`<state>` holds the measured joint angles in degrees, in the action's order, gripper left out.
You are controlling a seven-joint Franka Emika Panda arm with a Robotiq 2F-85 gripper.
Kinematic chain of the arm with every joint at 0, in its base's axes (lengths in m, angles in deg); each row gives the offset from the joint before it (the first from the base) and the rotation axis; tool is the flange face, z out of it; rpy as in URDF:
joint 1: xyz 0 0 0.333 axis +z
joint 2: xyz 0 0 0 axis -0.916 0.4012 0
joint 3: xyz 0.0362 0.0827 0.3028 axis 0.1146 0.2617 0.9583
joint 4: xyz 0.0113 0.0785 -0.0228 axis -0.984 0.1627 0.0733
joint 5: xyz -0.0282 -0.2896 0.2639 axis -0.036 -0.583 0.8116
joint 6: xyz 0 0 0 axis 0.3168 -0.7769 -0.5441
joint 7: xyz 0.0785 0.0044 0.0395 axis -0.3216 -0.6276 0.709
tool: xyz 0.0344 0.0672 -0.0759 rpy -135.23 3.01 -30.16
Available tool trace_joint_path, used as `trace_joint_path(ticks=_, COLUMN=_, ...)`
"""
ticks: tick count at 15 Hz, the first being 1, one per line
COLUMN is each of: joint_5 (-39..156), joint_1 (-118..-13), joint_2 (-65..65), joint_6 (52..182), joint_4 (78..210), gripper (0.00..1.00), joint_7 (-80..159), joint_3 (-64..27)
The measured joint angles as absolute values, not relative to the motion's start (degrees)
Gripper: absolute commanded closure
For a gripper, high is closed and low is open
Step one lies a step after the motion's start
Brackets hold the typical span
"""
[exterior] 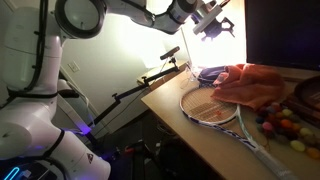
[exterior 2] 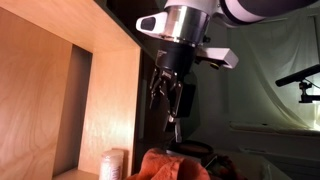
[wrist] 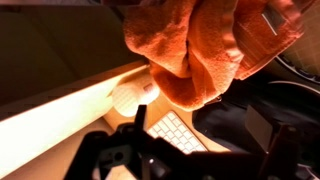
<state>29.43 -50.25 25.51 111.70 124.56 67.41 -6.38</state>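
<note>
An orange cloth (exterior: pixel 252 85) lies crumpled on the wooden table (exterior: pixel 200 140), partly over the head of a tennis racket (exterior: pixel 208 106). In both exterior views my gripper (exterior: pixel 210 24) (exterior 2: pixel 170 102) hangs well above the cloth (exterior 2: pixel 168 166), with the jaws spread and nothing between them. The wrist view looks down on the cloth (wrist: pixel 210 45) at the top of the picture. There my gripper (wrist: pixel 210 128) shows as dark fingers (wrist: pixel 140 122) at the bottom, apart from the cloth and open.
A white keyboard (wrist: pixel 178 132) and a pale bottle (wrist: pixel 128 95) lie beside the cloth. Several coloured balls (exterior: pixel 285 128) sit by a dark bowl (exterior: pixel 305 95). A wooden cabinet (exterior 2: pixel 60 90) stands close by. A black boom arm (exterior: pixel 150 78) reaches over the table's edge.
</note>
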Motion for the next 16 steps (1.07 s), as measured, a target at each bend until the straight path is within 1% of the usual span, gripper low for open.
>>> trace_joint_path(ticks=3, joint_5=32.49, joint_1=-51.03, joint_2=25.43, joint_6=111.63, joint_4=127.0, gripper=0.0, joint_7=67.16, joint_3=-6.95)
trace_joint_path(ticks=11, joint_5=32.89, joint_1=-50.96, joint_2=23.72, joint_6=111.67, joint_4=136.95, gripper=0.0, joint_7=62.53, joint_3=-9.71)
trace_joint_path(ticks=16, joint_5=29.43, joint_1=-50.72, joint_2=15.39, joint_6=120.95, joint_4=149.96, gripper=0.0, joint_7=56.38, joint_3=-10.27)
